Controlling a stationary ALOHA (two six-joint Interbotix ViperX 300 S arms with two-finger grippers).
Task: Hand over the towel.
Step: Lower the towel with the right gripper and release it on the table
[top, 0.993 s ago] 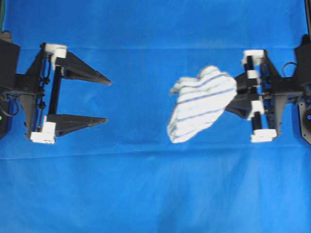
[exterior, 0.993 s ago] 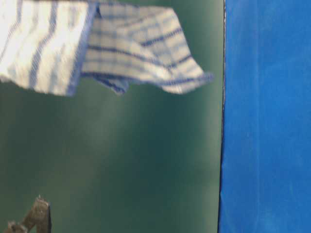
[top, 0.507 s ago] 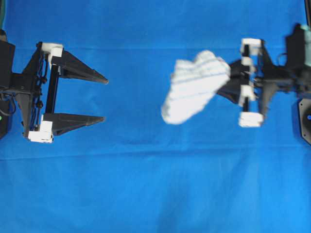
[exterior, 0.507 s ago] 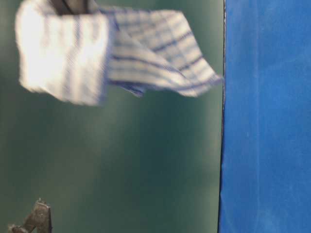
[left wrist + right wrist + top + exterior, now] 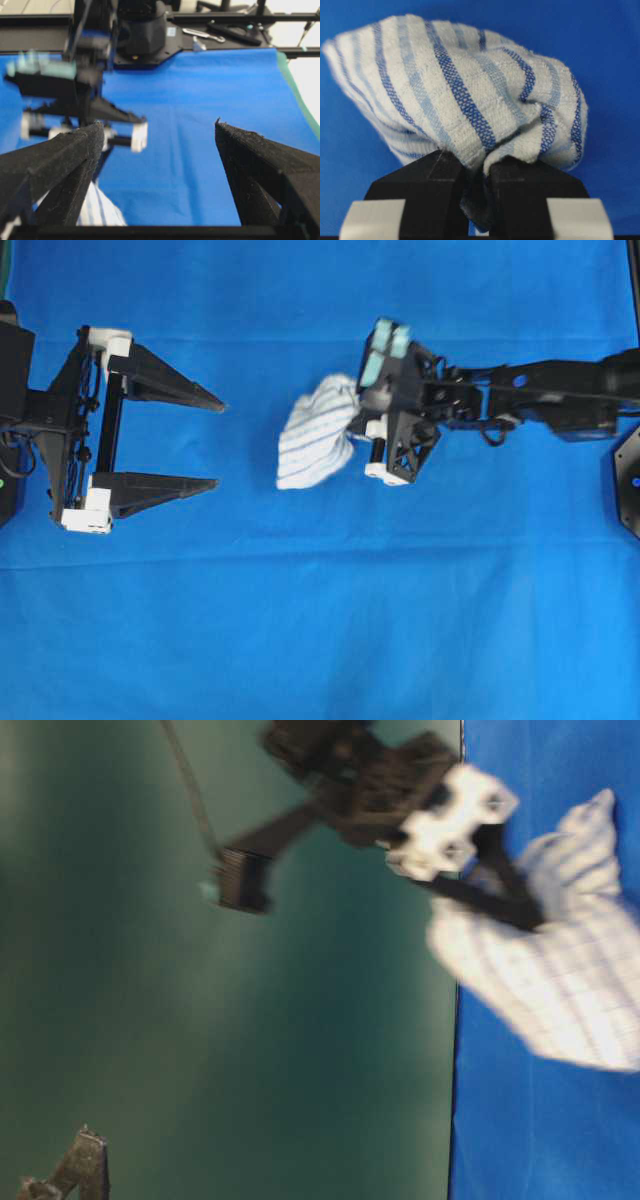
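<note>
The towel [image 5: 315, 435], white with thin blue stripes, hangs bunched from my right gripper [image 5: 352, 426], which is shut on it near the middle of the table. In the right wrist view the towel [image 5: 460, 90] bulges above the shut right gripper [image 5: 480, 167]. My left gripper [image 5: 221, 445] is open and empty, a short gap left of the towel. In the left wrist view the open left gripper [image 5: 156, 124] frames a corner of the towel [image 5: 97, 212] low at the left. The table-level view shows the towel [image 5: 560, 980] blurred.
A large plain blue cloth [image 5: 320, 620] covers the table. The right arm [image 5: 540, 395] stretches in from the right edge. Metal tools [image 5: 202, 35] lie beyond the cloth's far end. A dark bracket [image 5: 70, 1170] sits low in the table-level view.
My right arm has reached left towards the left gripper with the towel, and its wrist has rolled. The towel is now more bunched. The left gripper has stayed open and still.
</note>
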